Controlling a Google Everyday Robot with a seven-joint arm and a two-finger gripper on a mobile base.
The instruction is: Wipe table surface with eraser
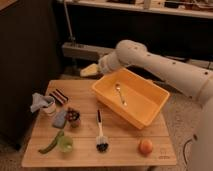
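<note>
Plank table surface (125,145) before us, orange bin (150,114) holding a spoon (120,93) (lying diagonally), striped eraser (60,96) well left, gripper (90,70) near the bin's far corner, fingers apart.

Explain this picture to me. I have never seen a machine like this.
The white tube is a robot's single arm, ending in a two-fingered claw. The claw is open, holds nothing, and hangs above the far edge of the wooden table surface. One camera looks down on it all. On the table lie a striped eraser at the left, a yellow tub with a spoon inside, a brush, an orange fruit and a green cup.
</note>
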